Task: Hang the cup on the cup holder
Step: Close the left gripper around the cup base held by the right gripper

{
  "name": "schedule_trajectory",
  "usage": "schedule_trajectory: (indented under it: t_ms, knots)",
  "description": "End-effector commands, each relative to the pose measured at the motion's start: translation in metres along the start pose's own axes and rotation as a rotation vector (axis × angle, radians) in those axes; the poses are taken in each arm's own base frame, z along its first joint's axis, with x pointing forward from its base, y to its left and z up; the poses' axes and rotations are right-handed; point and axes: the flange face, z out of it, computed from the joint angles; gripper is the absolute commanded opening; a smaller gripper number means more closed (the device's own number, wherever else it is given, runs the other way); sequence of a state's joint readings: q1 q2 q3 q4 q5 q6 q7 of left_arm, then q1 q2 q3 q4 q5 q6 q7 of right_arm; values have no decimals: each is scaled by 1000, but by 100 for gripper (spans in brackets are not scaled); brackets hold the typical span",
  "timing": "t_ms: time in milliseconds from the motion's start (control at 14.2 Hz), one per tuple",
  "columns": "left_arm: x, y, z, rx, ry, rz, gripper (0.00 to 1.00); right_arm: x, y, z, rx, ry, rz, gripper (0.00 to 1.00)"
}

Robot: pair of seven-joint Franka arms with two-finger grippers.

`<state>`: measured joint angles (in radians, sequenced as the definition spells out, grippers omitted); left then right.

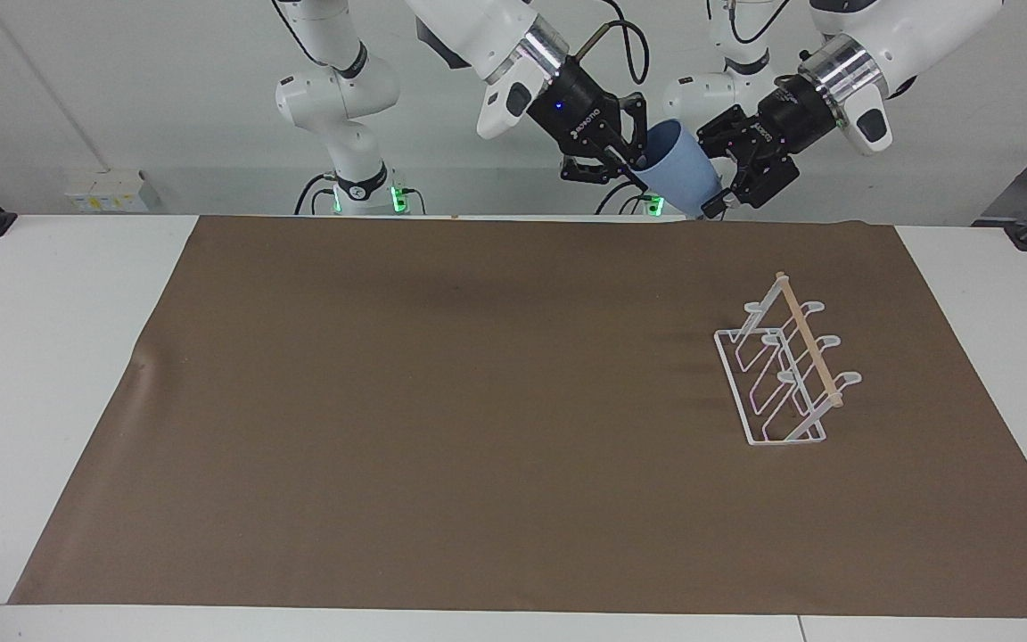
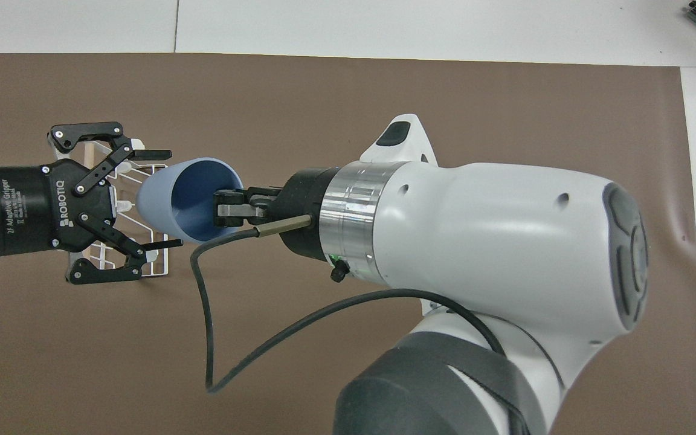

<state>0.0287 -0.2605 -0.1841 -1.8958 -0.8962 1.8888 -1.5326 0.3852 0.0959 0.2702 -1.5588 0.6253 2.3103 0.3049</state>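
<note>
The right gripper (image 1: 628,160) is pinched on the rim of the light-blue cup (image 1: 676,172), with one finger inside it and one outside. It holds the cup high in the air, above the brown mat (image 1: 442,410), well in from its edges. The cup lies tipped on its side. Its open mouth (image 2: 203,199) faces the right arm and its small bottom points at the left gripper.

The left gripper (image 2: 157,199) is wide open and holds nothing. In the overhead view its two fingers (image 2: 153,155) sit one on each side of the cup's small end. In the facing view it looks to be just at the cup, but I cannot tell if it touches yet. It looks like the cup is about to be passed from one arm to the other.

The white wire cup holder (image 1: 779,370) with the wooden rod (image 1: 809,341) on top stands on the mat toward the left arm's end of the table. It has no cup on it. The cup is well apart from it, up in the air.

What could go wrong? The cup is smooth and gets thinner toward the bottom. If the left gripper squeezes too near the tip, the cup could slip out. If the right gripper lets go too soon, the cup could fall onto the mat. If the left gripper bumps the cup, it could twist in the right gripper's pinch.
</note>
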Motion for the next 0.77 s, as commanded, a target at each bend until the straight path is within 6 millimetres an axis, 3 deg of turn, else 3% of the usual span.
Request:
schedule_trajectory:
  t_ms: [0, 141, 211, 352, 704]
  knots:
    - [-2, -13, 2, -7, -8, -15, 100, -1, 1, -1, 19, 6, 25, 0]
    - [-1, -12, 1, -6, -5, -16, 100, -3, 4, 2, 14, 2, 25, 0]
    - [-2, -13, 2, -5, -3, -17, 94, -3, 6, 3, 11, 0, 24, 0]
    - [-4, -15, 4, 4, 0, 7, 0, -5, 7, 6, 8, -6, 25, 0]
    - [0, -14, 0, 0, 2, 12, 0, -5, 8, 7, 5, -8, 32, 0]
